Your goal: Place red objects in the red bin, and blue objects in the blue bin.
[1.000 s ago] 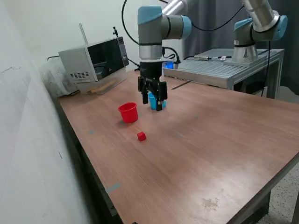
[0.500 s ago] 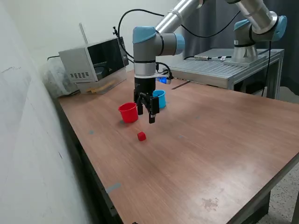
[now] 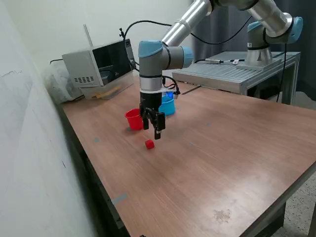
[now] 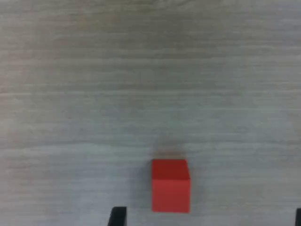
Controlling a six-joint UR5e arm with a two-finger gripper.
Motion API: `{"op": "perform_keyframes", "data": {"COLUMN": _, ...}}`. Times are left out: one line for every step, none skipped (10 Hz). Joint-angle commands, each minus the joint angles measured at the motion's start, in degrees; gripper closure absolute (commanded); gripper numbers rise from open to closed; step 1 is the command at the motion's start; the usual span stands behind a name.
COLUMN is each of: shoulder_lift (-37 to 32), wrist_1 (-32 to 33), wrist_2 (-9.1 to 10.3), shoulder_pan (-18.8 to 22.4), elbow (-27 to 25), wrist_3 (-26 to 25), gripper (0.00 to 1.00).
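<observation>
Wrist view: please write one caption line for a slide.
Wrist camera looks down at a small red cube lying on the wooden table, between the open gripper fingertips.

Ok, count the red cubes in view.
1: a red cube on the table, just below the open gripper. Others may sit hidden inside the cups.

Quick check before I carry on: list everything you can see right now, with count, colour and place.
red cube: one, red, loose on the table in front of the cups
red cup: one, red, upright, partly behind the gripper
blue cup: one, light blue, behind the arm
table: one, brown wood
microwave: one, grey with dark door, far corner, at the exterior view's left
metal bench: one, grey, behind the table
second arm: one, silver and blue, on the bench
gripper: one, black, open, above the cube, empty
</observation>
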State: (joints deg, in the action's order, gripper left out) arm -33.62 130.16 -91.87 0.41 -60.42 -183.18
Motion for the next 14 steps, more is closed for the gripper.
{"op": "perform_keyframes", "data": {"shoulder_lift": 1.4, "wrist_1": 0.5, "wrist_2": -0.06, "shoulder_pan": -0.8, "elbow": 0.6, "wrist_3": 0.1, "gripper": 0.0}}
{"op": "perform_keyframes", "data": {"shoulder_lift": 1.7, "wrist_1": 0.5, "wrist_2": -0.06, "shoulder_pan": -1.4, "elbow": 0.8, "wrist_3": 0.2, "gripper": 0.0}}
{"op": "perform_keyframes", "data": {"shoulder_lift": 2.0, "wrist_1": 0.7, "wrist_2": -0.06, "shoulder_pan": -1.6, "elbow": 0.9, "wrist_3": 0.3, "gripper": 0.0}}
{"op": "perform_keyframes", "data": {"shoulder_lift": 2.0, "wrist_1": 1.0, "wrist_2": -0.06, "shoulder_pan": -1.6, "elbow": 0.8, "wrist_3": 0.3, "gripper": 0.0}}
{"op": "perform_keyframes", "data": {"shoulder_lift": 2.2, "wrist_1": 1.2, "wrist_2": -0.06, "shoulder_pan": -1.6, "elbow": 0.9, "wrist_3": 0.3, "gripper": 0.0}}
{"op": "perform_keyframes", "data": {"shoulder_lift": 2.4, "wrist_1": 1.2, "wrist_2": -0.06, "shoulder_pan": -1.6, "elbow": 0.9, "wrist_3": 0.3, "gripper": 0.0}}
{"op": "perform_keyframes", "data": {"shoulder_lift": 2.8, "wrist_1": 1.3, "wrist_2": -0.06, "shoulder_pan": -1.6, "elbow": 0.9, "wrist_3": 0.3, "gripper": 0.0}}
{"op": "perform_keyframes", "data": {"shoulder_lift": 3.0, "wrist_1": 1.6, "wrist_2": -0.06, "shoulder_pan": -1.6, "elbow": 1.0, "wrist_3": 0.3, "gripper": 0.0}}
{"op": "perform_keyframes", "data": {"shoulder_lift": 3.1, "wrist_1": 1.8, "wrist_2": -0.06, "shoulder_pan": -1.6, "elbow": 1.0, "wrist_3": 0.3, "gripper": 0.0}}
{"op": "perform_keyframes", "data": {"shoulder_lift": 3.1, "wrist_1": 2.0, "wrist_2": -0.59, "shoulder_pan": -1.6, "elbow": 1.3, "wrist_3": 0.3, "gripper": 1.0}}
{"op": "perform_keyframes", "data": {"shoulder_lift": 3.1, "wrist_1": 2.1, "wrist_2": -2.07, "shoulder_pan": -1.6, "elbow": 1.4, "wrist_3": 0.2, "gripper": 1.0}}
{"op": "perform_keyframes", "data": {"shoulder_lift": 3.1, "wrist_1": 2.1, "wrist_2": -2.17, "shoulder_pan": -1.6, "elbow": 1.4, "wrist_3": 0.2, "gripper": 1.0}}
{"op": "perform_keyframes", "data": {"shoulder_lift": 3.1, "wrist_1": 2.1, "wrist_2": -2.09, "shoulder_pan": -1.6, "elbow": 1.4, "wrist_3": 0.3, "gripper": 1.0}}
{"op": "perform_keyframes", "data": {"shoulder_lift": 3.1, "wrist_1": 2.1, "wrist_2": -2.09, "shoulder_pan": -1.6, "elbow": 1.4, "wrist_3": 0.3, "gripper": 1.0}}
